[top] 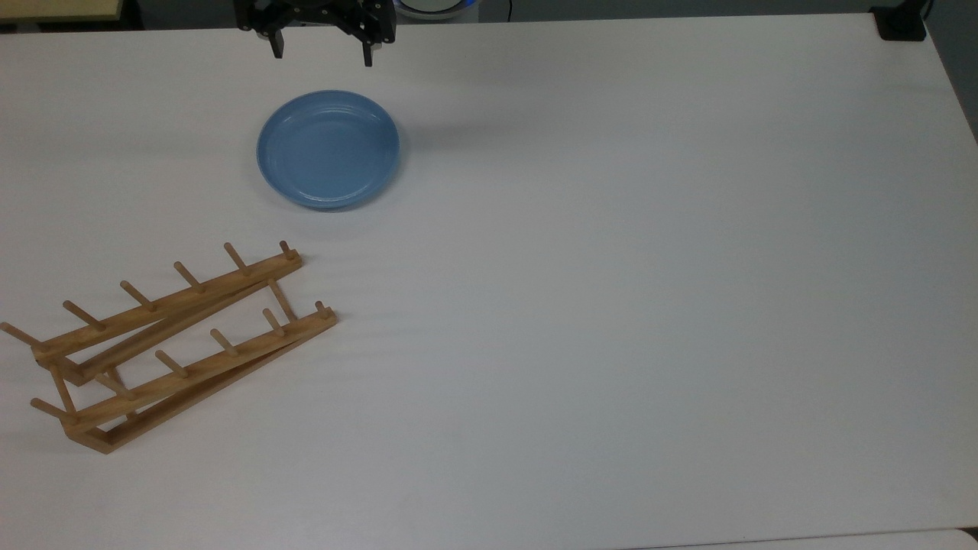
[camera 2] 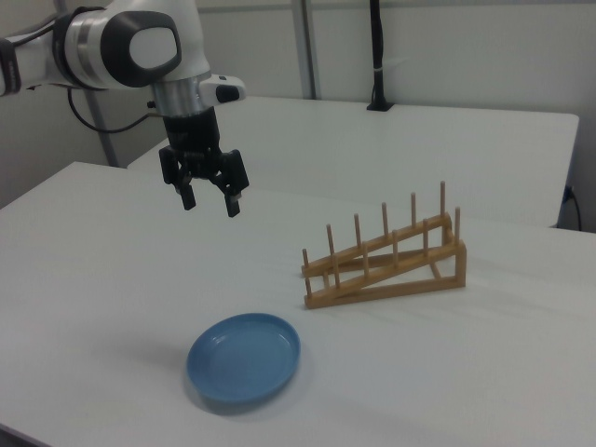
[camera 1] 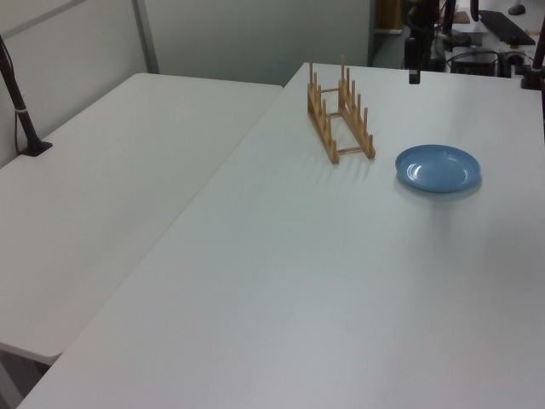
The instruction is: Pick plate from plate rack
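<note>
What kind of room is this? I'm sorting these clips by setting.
Probably a robotics lab or office workspace, not a kitchen: a robot arm's gripper hangs over plain white tables pushed together, holding just a blue plate and wooden plate rack, with a black camera pole clamped nearby.

plate [top: 328,149]: plain light blue, marked with faint concentric rings
plate rack [top: 168,344]: light-brown wood, the pegs in the same tone
surface [top: 611,267]: plain white, unpatterned
gripper [camera 2: 210,203]: black fingers
arm [camera 2: 130,47]: glossy white shell, set with dark grey joint caps
</note>
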Motion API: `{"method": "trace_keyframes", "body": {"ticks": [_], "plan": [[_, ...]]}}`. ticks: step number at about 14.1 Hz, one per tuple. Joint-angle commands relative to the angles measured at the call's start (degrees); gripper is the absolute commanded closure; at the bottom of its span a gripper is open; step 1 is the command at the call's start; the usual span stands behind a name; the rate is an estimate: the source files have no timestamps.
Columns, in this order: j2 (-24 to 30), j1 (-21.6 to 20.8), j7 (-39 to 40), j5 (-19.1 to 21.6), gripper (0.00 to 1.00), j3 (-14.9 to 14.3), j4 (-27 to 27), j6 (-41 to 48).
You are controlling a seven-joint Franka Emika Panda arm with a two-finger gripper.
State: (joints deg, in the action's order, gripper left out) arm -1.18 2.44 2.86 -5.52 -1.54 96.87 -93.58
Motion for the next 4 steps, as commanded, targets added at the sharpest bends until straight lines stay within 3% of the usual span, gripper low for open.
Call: {"method": "trace_keyframes", "body": {"ticks": [1, 4], "plan": [[-1.0, -0.2, -0.8, 0.9, 0.00, 0.0, -1.4, 0.8], [-1.0, 0.2, -0.8, 1.3, 0.00, -0.1, -1.4, 0.7]]}}
